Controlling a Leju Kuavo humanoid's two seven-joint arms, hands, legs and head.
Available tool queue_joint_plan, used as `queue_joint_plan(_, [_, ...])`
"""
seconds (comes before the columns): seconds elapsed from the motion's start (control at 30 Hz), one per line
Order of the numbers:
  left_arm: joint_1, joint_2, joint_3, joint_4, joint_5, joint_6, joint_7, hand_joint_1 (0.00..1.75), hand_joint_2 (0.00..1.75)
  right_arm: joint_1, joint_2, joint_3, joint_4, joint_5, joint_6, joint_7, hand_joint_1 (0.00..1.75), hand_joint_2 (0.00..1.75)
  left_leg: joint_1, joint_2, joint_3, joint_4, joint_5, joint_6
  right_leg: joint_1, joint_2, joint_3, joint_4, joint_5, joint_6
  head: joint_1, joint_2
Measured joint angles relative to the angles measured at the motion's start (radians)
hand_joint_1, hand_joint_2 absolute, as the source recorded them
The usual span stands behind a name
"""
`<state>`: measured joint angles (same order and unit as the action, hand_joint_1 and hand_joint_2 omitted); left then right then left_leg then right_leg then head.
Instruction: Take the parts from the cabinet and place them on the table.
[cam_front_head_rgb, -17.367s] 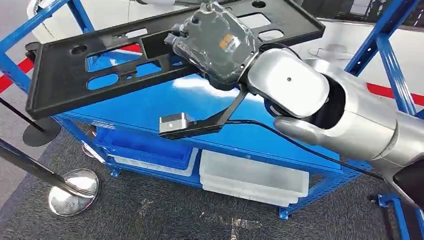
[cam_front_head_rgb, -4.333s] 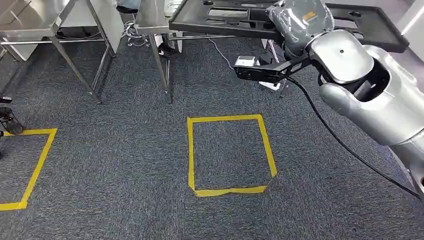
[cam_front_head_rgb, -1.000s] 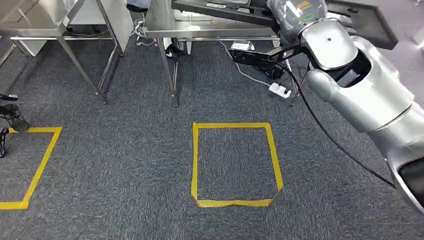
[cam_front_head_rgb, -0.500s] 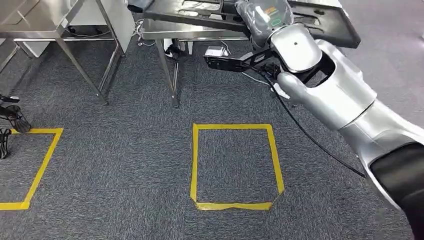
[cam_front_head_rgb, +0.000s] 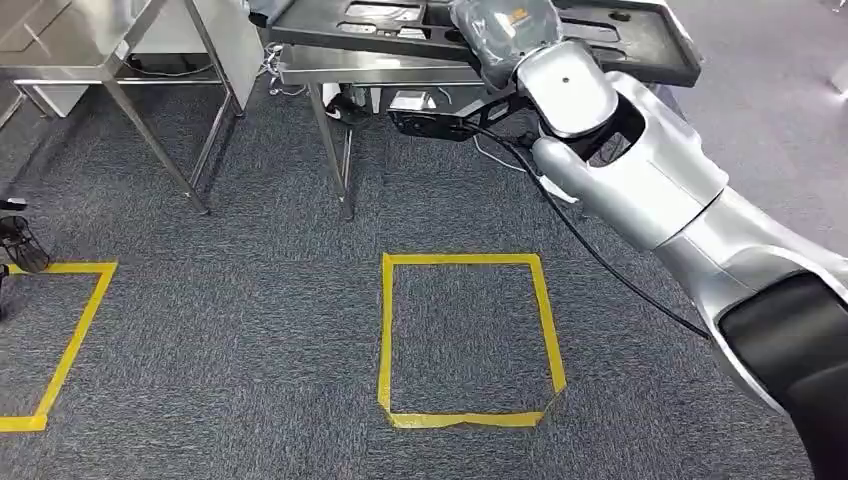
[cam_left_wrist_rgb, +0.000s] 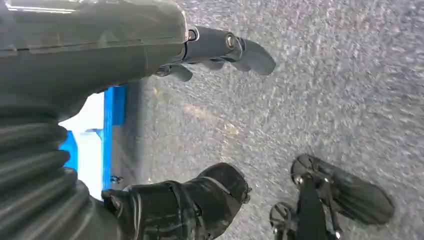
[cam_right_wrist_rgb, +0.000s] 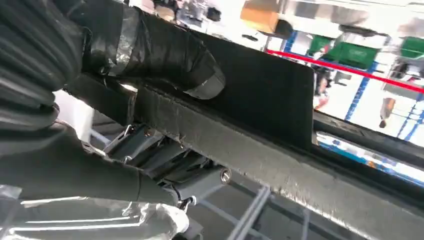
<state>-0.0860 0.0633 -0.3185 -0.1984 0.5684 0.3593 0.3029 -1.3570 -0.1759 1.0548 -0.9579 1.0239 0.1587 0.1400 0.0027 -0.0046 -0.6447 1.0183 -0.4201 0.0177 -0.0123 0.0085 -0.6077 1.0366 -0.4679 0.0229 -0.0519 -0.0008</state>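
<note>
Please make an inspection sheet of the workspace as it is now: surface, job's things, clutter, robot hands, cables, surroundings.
Surface: steel table at the top of the head view; its visible strip is bare.
Job's things: black plastic panel with cut-outs, held above the table, not yet set down.
Clutter: nothing seen on the table.
Robot hands: right robot hand grips the panel edge; left robot hand hangs over the carpet, fingers apart, holding nothing.
Cables: black cable runs along the right arm; white power strip partly visible under the table.
Surroundings: grey carpet, yellow tape square, second steel table to the left.
</note>
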Motion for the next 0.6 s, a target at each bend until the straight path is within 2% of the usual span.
queue_joint_plan(0.03, [0.003,0.0,0.0,0.0,0.0,0.0,0.003,0.0,1.75,0.0,0.0,0.0,0.003,0.0,0.0,-0.003,1.75,1.75,0.002,0.001,0.01,-0.009,0.002,0.003,-0.005,-0.004,-0.007,0.018,-0.008,0.002,0.001,0.0])
queue_joint_plan(0.07, [0.004,0.0,0.0,0.0,0.0,0.0,0.005,0.0,1.75,-0.004,0.0,0.0,0.005,0.0,0.0,-0.004,1.75,1.75,0.003,0.002,0.014,-0.012,-0.001,0.009,-0.004,-0.005,-0.033,0.067,-0.034,0.005,0.006,0.0])
queue_joint_plan(0.13, [0.003,0.0,0.0,0.0,0.0,0.001,0.006,0.0,1.75,-0.003,0.0,0.001,0.008,0.0,0.001,-0.006,1.75,1.75,0.001,0.003,0.019,-0.011,-0.007,0.019,-0.004,-0.004,-0.116,0.22,-0.09,0.007,0.006,0.0])
queue_joint_plan(0.17, [0.002,0.0,-0.001,0.0,0.0,0.002,0.006,0.0,1.75,0.0,0.0,0.003,0.01,0.0,0.002,-0.008,1.75,1.75,0.001,0.003,0.023,-0.011,-0.011,0.021,-0.005,-0.004,-0.15,0.273,-0.097,0.009,0.006,0.0])
queue_joint_plan(0.2, [0.001,0.0,-0.004,0.0,-0.001,0.002,0.005,0.0,1.75,0.003,0.0,0.006,0.012,0.0,0.003,-0.008,1.75,1.75,0.001,0.003,0.028,-0.01,-0.016,0.022,-0.007,-0.005,-0.166,0.287,-0.086,0.011,0.006,0.0])
queue_joint_plan(0.23, [0.002,0.0,-0.007,0.0,-0.002,0.003,0.001,0.0,1.75,0.004,0.0,0.01,0.015,0.0,0.004,-0.009,1.75,1.75,0.001,0.001,0.034,-0.007,-0.021,0.02,-0.008,-0.005,-0.159,0.257,-0.053,0.012,0.007,0.0])
queue_joint_plan(0.3, [0.006,0.0,-0.009,0.0,-0.003,0.005,-0.006,0.0,1.75,0.002,0.0,0.011,0.017,0.0,0.006,-0.008,1.75,1.75,0.003,-0.002,0.046,0.004,-0.037,0.014,-0.01,-0.006,-0.093,0.096,0.045,0.009,0.007,0.0])
queue_joint_plan(0.33, [0.006,0.0,-0.01,0.0,-0.003,0.005,-0.01,0.0,1.75,0.001,-0.001,0.01,0.018,0.0,0.007,-0.008,1.75,1.75,0.003,-0.003,0.045,0.01,-0.047,0.008,-0.009,-0.009,-0.07,0.029,0.062,0.006,0.007,0.0])
queue_joint_plan(0.37, [0.004,0.0,-0.012,0.0,-0.004,0.006,-0.012,0.0,1.75,-0.002,-0.001,0.011,0.018,-0.001,0.008,-0.007,1.75,1.75,-0.005,-0.004,0.04,0.019,-0.053,0.0,-0.002,-0.008,-0.049,0.015,0.043,0.006,0.007,0.0])
queue_joint_plan(0.4, [0.004,0.0,-0.014,0.0,-0.005,0.008,-0.014,0.0,1.75,-0.002,-0.001,0.011,0.018,-0.002,0.01,-0.007,1.75,1.75,-0.005,-0.005,0.04,0.017,-0.054,-0.004,-0.005,-0.004,-0.054,0.017,0.045,-0.002,0.004,0.0])
queue_joint_plan(0.43, [0.004,0.0,-0.015,0.0,-0.007,0.008,-0.015,0.0,1.75,0.0,-0.001,0.011,0.018,-0.002,0.013,-0.006,1.75,1.75,-0.003,-0.003,0.042,0.016,-0.055,-0.006,-0.001,-0.004,-0.054,0.015,0.044,-0.004,0.003,0.0])
queue_joint_plan(0.47, [0.004,0.0,-0.015,0.0,-0.007,0.007,-0.016,0.0,1.75,0.0,-0.001,0.012,0.018,-0.003,0.014,-0.005,1.75,1.75,-0.002,-0.003,0.046,0.012,-0.054,-0.01,0.0,-0.002,-0.053,0.015,0.041,-0.011,0.004,0.0])
queue_joint_plan(0.5, [0.003,0.0,-0.015,0.0,-0.007,0.008,-0.016,0.0,1.75,0.0,-0.004,0.011,0.018,-0.004,0.015,-0.003,1.75,1.75,-0.002,-0.003,0.049,0.013,-0.061,-0.017,-0.008,-0.001,-0.048,0.009,0.043,-0.018,0.003,0.0])
queue_joint_plan(0.53, [0.005,0.0,-0.015,0.0,-0.007,0.008,-0.016,0.0,1.75,0.0,-0.005,0.011,0.018,-0.004,0.016,-0.002,1.75,1.75,-0.001,0.0,0.042,0.026,-0.07,-0.022,-0.01,-0.001,-0.041,0.005,0.041,-0.023,0.003,0.0])
queue_joint_plan(0.57, [0.005,0.0,-0.015,0.0,-0.008,0.008,-0.016,0.0,1.75,-0.001,-0.006,0.011,0.018,-0.004,0.016,-0.001,1.75,1.75,0.0,0.0,0.022,0.07,-0.092,-0.029,-0.012,-0.001,-0.037,0.004,0.038,-0.027,-0.004,0.0])
queue_joint_plan(0.6, [0.005,0.0,-0.015,0.0,-0.008,0.008,-0.016,0.0,1.75,-0.001,-0.006,0.011,0.018,-0.004,0.016,0.001,1.75,1.75,0.003,0.0,-0.015,0.139,-0.119,-0.034,-0.012,0.001,-0.034,0.004,0.036,-0.031,-0.004,0.0])
